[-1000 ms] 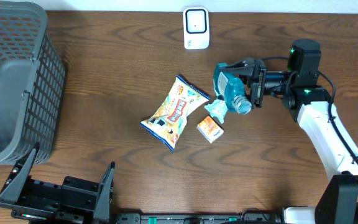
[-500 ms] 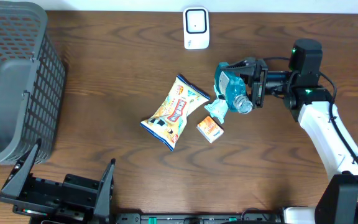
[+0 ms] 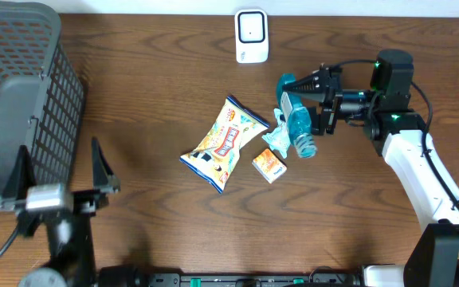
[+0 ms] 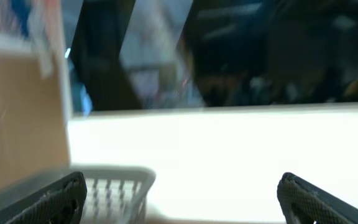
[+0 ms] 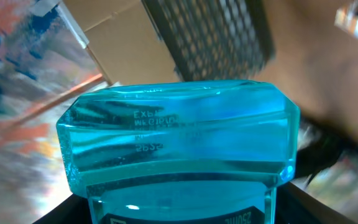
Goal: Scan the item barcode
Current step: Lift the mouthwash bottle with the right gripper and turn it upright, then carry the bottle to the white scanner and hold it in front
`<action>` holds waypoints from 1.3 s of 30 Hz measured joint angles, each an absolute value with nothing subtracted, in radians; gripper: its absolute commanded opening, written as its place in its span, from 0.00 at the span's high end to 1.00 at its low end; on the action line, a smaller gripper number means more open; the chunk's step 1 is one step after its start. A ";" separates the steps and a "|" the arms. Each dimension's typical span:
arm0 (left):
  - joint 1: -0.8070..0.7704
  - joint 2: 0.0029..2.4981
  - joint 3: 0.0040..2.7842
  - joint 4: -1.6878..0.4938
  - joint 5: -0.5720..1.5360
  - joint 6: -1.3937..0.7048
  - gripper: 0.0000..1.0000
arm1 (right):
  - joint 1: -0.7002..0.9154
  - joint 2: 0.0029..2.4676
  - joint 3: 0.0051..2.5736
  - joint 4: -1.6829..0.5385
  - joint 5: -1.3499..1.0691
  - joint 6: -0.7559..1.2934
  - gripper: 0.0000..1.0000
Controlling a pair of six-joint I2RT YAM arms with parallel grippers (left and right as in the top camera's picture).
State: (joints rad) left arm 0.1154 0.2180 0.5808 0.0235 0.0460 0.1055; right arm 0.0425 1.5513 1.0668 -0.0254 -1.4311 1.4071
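The item is a clear blue bottle (image 3: 295, 119) with a dark label. My right gripper (image 3: 307, 104) is shut on its body and holds it above the table, right of centre. In the right wrist view the bottle (image 5: 179, 143) fills the frame, its flat base facing the camera, with dark fingers (image 5: 312, 208) at both lower corners. The white scanner (image 3: 251, 36) stands at the table's far edge, left of the bottle. My left gripper (image 3: 60, 169) is raised at the front left, open and holding nothing. In its wrist view the left gripper (image 4: 182, 199) frames a blurred bright wall.
A snack bag (image 3: 223, 143), a small teal packet (image 3: 276, 139) and a small orange box (image 3: 269, 166) lie mid-table, just below and left of the bottle. A grey mesh basket (image 3: 22, 96) takes up the far left and shows blurred as the basket (image 4: 114, 190) in the left wrist view.
The left arm has moved lower and back from the front edge and is now at the front left. The right gripper has turned the bottle, whose neck now points toward the front.
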 measured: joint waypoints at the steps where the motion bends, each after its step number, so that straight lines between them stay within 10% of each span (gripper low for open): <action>1: 0.115 0.223 0.556 0.020 0.027 0.105 0.02 | 0.043 1.551 1.067 -0.017 -1.406 1.354 0.50; 15: 0.115 0.270 0.466 -0.302 -0.030 0.106 0.02 | 0.093 1.551 1.067 -0.155 -0.940 0.635 0.41; 26: 0.115 0.290 0.466 -0.313 -0.029 0.106 0.02 | 0.331 1.584 1.147 -0.297 -0.259 0.484 0.43; 39: 0.115 0.292 0.466 -0.310 -0.030 0.105 0.02 | 0.325 2.105 1.783 -0.444 -0.078 0.399 0.41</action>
